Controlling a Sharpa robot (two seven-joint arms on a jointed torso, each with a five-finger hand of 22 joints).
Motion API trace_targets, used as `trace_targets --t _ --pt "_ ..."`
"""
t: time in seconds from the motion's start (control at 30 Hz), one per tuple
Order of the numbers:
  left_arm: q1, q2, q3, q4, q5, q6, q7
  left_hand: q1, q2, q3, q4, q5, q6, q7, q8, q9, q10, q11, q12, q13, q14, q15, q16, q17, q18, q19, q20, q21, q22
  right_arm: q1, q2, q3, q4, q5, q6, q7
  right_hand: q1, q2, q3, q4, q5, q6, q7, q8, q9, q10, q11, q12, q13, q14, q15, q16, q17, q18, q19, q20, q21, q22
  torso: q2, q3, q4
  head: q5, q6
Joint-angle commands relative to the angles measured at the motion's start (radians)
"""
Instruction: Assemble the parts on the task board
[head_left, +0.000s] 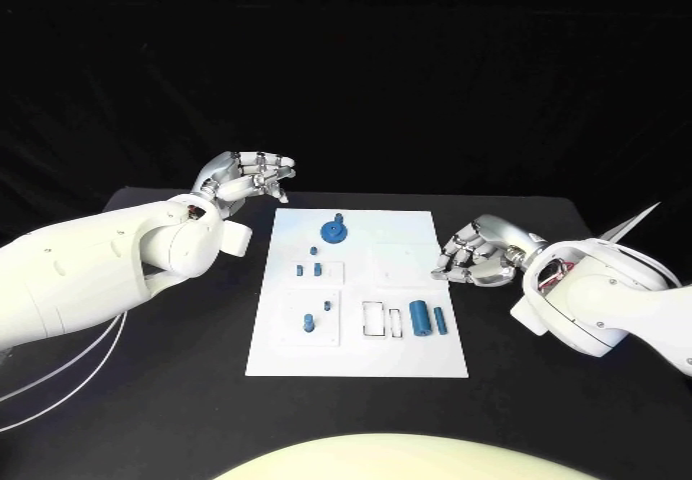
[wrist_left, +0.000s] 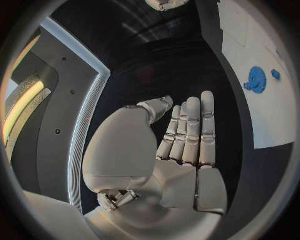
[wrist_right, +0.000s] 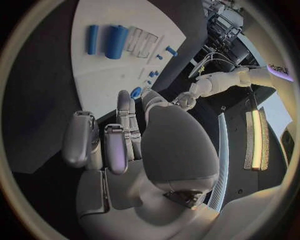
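White plastic, the task board (head_left: 361, 345) lies in the middle of the black table (head_left: 173, 380), and we see the blue parts spread over it: a gear (head_left: 335, 233) near its far end, two cylinders (head_left: 420, 317) lying side by side toward the right edge, small pegs (head_left: 307, 269) in a raised square at the centre-left.

Our left hand (head_left: 248, 177) hovers off the board's far-left corner, holding nothing; our right hand (head_left: 476, 254) sits at the board's right edge, fingers curled in, also with nothing in them.

We judge the work barely begun, with no part picked. To do this step well we would bring the right hand over the cylinders, open it before descending, and close across a cylinder's width so it cannot roll.

The left wrist view shows its fingers (wrist_left: 190, 132) pressed together, and the head view leaves unclear how straight or bent they are; the wrist view also shows the gear (wrist_left: 256, 80) from the side. The right wrist view shows the cylinders (wrist_right: 114, 42) beyond its bent fingers (wrist_right: 112, 145).
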Motion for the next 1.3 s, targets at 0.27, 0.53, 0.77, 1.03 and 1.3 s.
trace_targets --t 0.27,0.53,0.77,1.03,1.3 --pt "0.0 -0.001 0.0 0.012 0.0 0.002 0.001 0.01 0.001 -0.038 0.008 -0.004 -0.012 0.003 0.018 -0.001 -0.019 -0.002 0.014 -0.012 -0.009 0.002 -0.01 -0.011 0.005 0.017 0.005 -0.01 -0.011 -0.032 -0.023 -0.01 0.02 -0.064 0.026 -0.139 -0.113 0.038 -0.191 0.001 -0.003 -0.095 -0.008 0.042 0.125 0.07 -0.022 0.431 0.484 0.079 -0.009 0.034 0.123 -0.033 0.07 -0.007 0.062 0.208 -0.002 -0.001 -0.0056 -0.024 -0.001" --pt "0.0 -0.002 0.0 0.016 0.001 0.006 -0.001 0.01 0.001 -0.038 0.008 -0.004 -0.012 0.003 0.018 -0.001 -0.019 -0.002 0.014 -0.012 -0.009 0.002 -0.01 -0.011 0.005 0.017 0.005 -0.01 -0.011 -0.08 0.025 -0.013 0.006 -0.114 0.015 -0.188 -0.127 0.073 -0.324 0.005 0.0 -0.093 -0.015 0.066 0.193 0.203 -0.027 0.883 0.885 0.1 -0.011 0.086 0.226 -0.046 0.082 -0.01 0.152 0.226 -0.001 -0.0002 -0.003 -0.022 -0.006" --pt "0.0 -0.004 0.0 0.018 0.001 0.006 -0.002 0.01 0.001 -0.038 0.008 -0.004 -0.012 0.003 0.018 -0.001 -0.019 -0.002 0.014 -0.012 -0.009 0.002 -0.01 -0.011 0.005 0.017 0.005 -0.01 -0.011 -0.106 0.067 -0.013 -0.01 -0.144 0.012 -0.203 -0.133 0.073 -0.334 0.006 0.001 -0.119 -0.012 0.074 0.236 0.271 -0.024 1.027 0.997 0.111 -0.008 0.111 0.279 -0.064 0.097 -0.009 0.265 0.25 0.0 0.0006 -0.0052 -0.016 -0.01" --pt "-0.001 -0.004 0.0 0.019 0.001 0.007 -0.003 0.01 0.001 -0.038 0.008 -0.004 -0.012 0.003 0.018 -0.001 -0.019 -0.002 0.014 -0.012 -0.009 0.002 -0.01 -0.011 0.005 0.017 0.005 -0.01 -0.011 -0.121 0.095 -0.013 -0.033 -0.17 0.03 -0.222 -0.137 0.068 -0.334 0.006 0.002 -0.134 -0.008 0.071 0.246 0.29 -0.02 1.064 1.025 0.111 -0.005 0.111 0.279 -0.069 0.1 -0.006 0.292 0.256 -0.001 -0.0011 -0.0032 -0.013 -0.014" --pt "-0.001 -0.006 0.0 0.018 0.001 0.008 -0.004 0.011 0.002 -0.038 0.008 -0.004 -0.012 0.003 0.02 -0.001 -0.019 -0.002 0.016 -0.013 -0.009 0.002 -0.01 -0.011 0.005 0.018 0.005 -0.01 -0.011 -0.132 0.12 -0.013 -0.052 -0.19 0.038 -0.233 -0.159 0.068 -0.335 0.008 0.003 -0.14 -0.005 0.071 0.254 0.295 -0.018 1.073 1.032 0.111 -0.002 0.111 0.279 -0.07 0.101 -0.004 0.3 0.258 -0.001 -0.0002 -0.0047 -0.011 -0.015"
